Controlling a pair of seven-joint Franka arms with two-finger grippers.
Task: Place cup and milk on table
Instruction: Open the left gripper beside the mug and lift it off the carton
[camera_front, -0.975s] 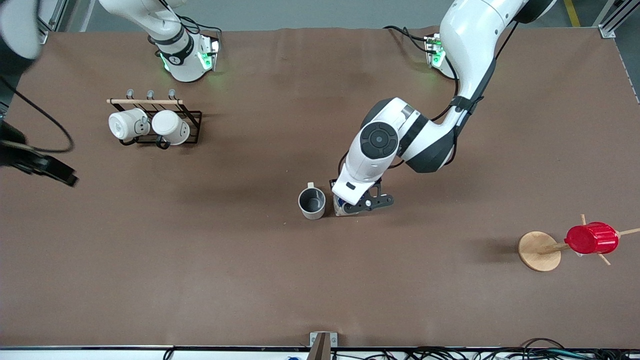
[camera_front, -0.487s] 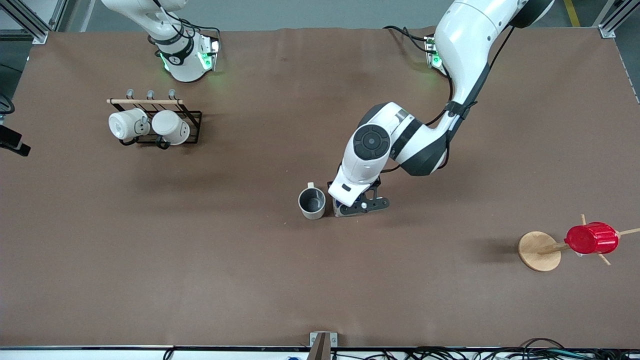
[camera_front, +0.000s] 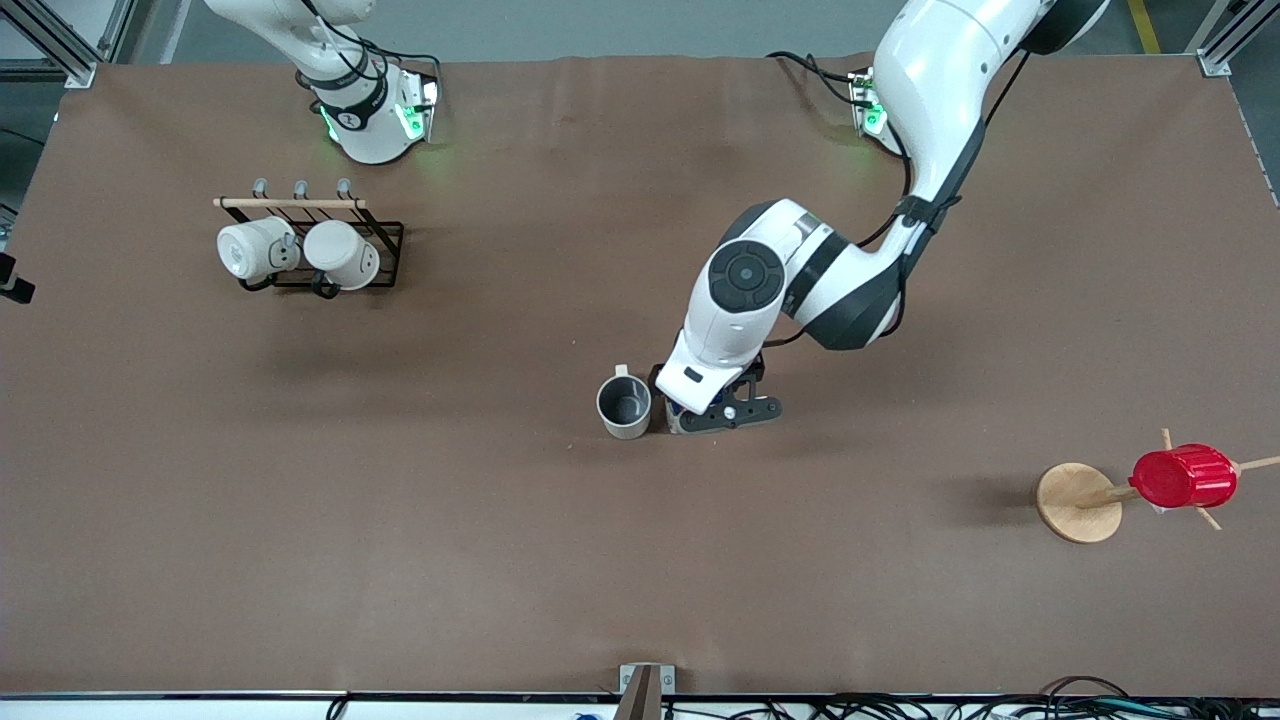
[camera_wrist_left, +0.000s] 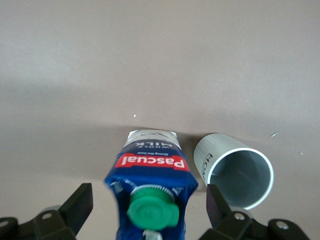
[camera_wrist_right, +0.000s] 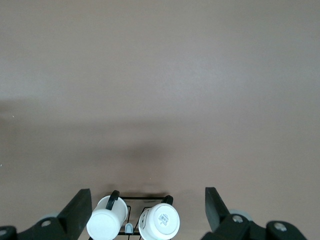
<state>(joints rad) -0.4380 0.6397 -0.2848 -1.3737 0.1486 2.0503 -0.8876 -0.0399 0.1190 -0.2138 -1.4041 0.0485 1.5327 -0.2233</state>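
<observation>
The milk (camera_wrist_left: 150, 170), a blue carton with a green cap and a red label, stands upright on the brown table (camera_front: 400, 550). The pale grey cup (camera_front: 624, 405) stands upright right beside it, toward the right arm's end, and shows in the left wrist view (camera_wrist_left: 235, 170). My left gripper (camera_wrist_left: 148, 215) is open, one finger on each side of the carton, with a gap on both sides. In the front view the left gripper (camera_front: 715, 412) hides most of the milk (camera_front: 681, 411). My right gripper (camera_wrist_right: 147, 200) is open and empty, high over the mug rack.
A black wire rack (camera_front: 385, 240) holds two white mugs (camera_front: 258, 249) (camera_front: 340, 254) near the right arm's base; they show in the right wrist view (camera_wrist_right: 107, 225). A red ribbed cup (camera_front: 1183, 477) hangs on a wooden stand (camera_front: 1078, 502) toward the left arm's end.
The right arm's hand has drawn back to the left edge of the front view, where its black tip still shows. The left hand has shifted slightly toward the cup. Milk and cup stay put.
</observation>
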